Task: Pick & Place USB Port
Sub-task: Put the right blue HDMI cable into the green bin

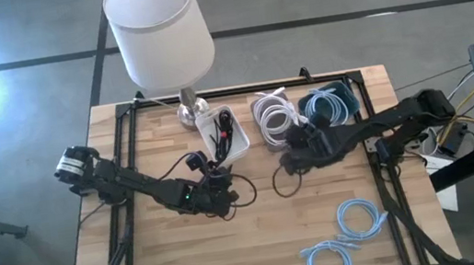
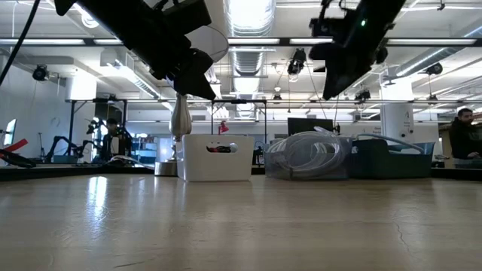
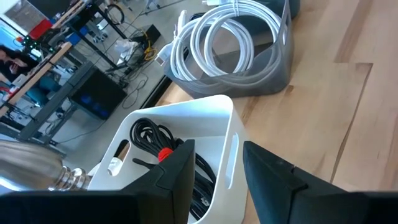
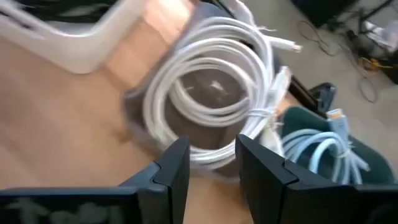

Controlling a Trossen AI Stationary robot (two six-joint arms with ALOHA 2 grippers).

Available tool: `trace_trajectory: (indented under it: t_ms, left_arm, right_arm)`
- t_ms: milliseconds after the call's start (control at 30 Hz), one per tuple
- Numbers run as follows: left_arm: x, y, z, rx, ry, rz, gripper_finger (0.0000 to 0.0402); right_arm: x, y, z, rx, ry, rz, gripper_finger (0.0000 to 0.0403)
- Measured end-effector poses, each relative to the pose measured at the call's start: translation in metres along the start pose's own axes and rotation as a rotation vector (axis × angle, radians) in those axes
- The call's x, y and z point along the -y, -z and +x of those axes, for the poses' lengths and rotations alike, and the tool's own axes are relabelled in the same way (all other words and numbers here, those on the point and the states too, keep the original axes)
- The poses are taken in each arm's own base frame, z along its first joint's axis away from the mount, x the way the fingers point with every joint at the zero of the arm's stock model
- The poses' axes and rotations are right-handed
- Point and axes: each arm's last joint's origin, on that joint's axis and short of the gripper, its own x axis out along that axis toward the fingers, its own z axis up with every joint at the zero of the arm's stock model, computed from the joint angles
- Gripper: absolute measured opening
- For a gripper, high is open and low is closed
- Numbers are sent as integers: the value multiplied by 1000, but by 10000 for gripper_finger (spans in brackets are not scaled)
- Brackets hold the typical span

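A white bin (image 1: 223,134) holds coiled black cables (image 3: 152,137), one with a red tie. Beside it a grey bin (image 1: 274,120) holds coiled white cables (image 3: 233,28), and a teal bin (image 1: 334,105) holds light blue cables (image 4: 323,149). My left gripper (image 3: 217,168) is open and hovers just on the near side of the white bin (image 3: 186,124), its fingers touching nothing. My right gripper (image 4: 213,158) is open too, raised above the table on the near side of the grey bin (image 4: 205,81). Both grippers show high off the table in the low view.
A lamp with a white shade (image 1: 157,27) stands at the far edge, left of the white bin. Loose light blue cables (image 1: 349,233) lie near the table's near right corner. Bare wood (image 1: 190,260) lies across the near half. A black frame rail (image 1: 376,131) runs along the sides.
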Motion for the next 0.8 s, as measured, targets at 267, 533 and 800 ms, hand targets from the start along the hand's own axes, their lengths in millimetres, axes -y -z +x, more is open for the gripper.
trace_trajectory:
  t_ms: [267, 533, 800]
  left_arm:
    - [-1, -3, 1, 9, -21, 67, 140]
    - [-4, -15, 7, 59, -39, 79, 140]
    - [-6, -24, 12, 106, -21, 96, 140]
  right_arm:
    - [-18, 21, -43, -81, -157, 39, 111]
    - [-23, 72, -56, -407, -179, 222, 112]
    - [-31, 115, -71, -674, -155, 442, 102]
